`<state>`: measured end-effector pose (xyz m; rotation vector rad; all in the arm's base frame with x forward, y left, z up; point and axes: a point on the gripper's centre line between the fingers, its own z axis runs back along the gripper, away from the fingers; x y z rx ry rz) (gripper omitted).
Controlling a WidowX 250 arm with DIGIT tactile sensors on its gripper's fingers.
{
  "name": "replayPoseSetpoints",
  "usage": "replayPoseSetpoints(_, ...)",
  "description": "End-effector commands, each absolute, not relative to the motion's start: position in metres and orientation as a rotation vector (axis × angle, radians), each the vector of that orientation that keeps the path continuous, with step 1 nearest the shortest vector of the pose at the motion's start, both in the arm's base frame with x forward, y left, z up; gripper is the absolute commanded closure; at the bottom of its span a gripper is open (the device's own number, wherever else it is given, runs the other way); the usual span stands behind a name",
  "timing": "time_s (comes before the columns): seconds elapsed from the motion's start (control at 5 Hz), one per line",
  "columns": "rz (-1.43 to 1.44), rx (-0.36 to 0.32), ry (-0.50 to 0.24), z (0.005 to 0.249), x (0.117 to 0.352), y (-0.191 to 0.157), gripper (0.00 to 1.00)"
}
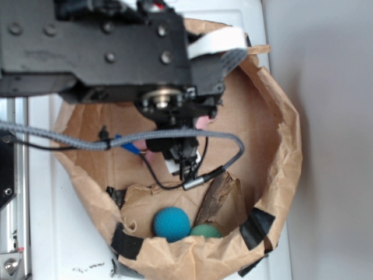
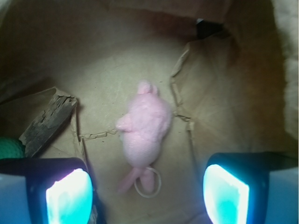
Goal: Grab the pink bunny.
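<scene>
We look down into a brown paper bag point(image 1: 280, 146). Our pincer point(image 2: 147, 189) hangs released, pads point(image 2: 70, 196) spread wide so the pink bunny point(image 2: 144, 133), lying flat on the bag floor, sits between them. A blue ball point(image 1: 171, 223) rests well apart.

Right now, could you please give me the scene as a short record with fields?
container: brown paper bag, taped rim
target: pink bunny, lying on bag floor, white loop at one end
claw: claw open, above the bunny, not touching it
other items: blue ball, green ball, wood piece
task status: bunny not yet grasped
</scene>
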<state>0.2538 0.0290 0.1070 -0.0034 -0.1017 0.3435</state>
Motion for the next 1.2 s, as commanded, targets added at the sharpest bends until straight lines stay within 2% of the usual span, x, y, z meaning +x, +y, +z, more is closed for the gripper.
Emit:
replayPoseSetpoints(0.0,0.42,-0.055,-0.144,0.092,0.23,0.031,0.0)
replayPoseSetpoints(0.4,0.423,0.006,-0.174,0.066,0.232,0.028,0.0)
replayPoseSetpoints(0.8,0.469,0.031,-0.154,0.068,0.25,0.029,0.0)
replayPoseSetpoints(1.0,0.469,0.065,-0.174,0.057,0.246,0.03,0.0)
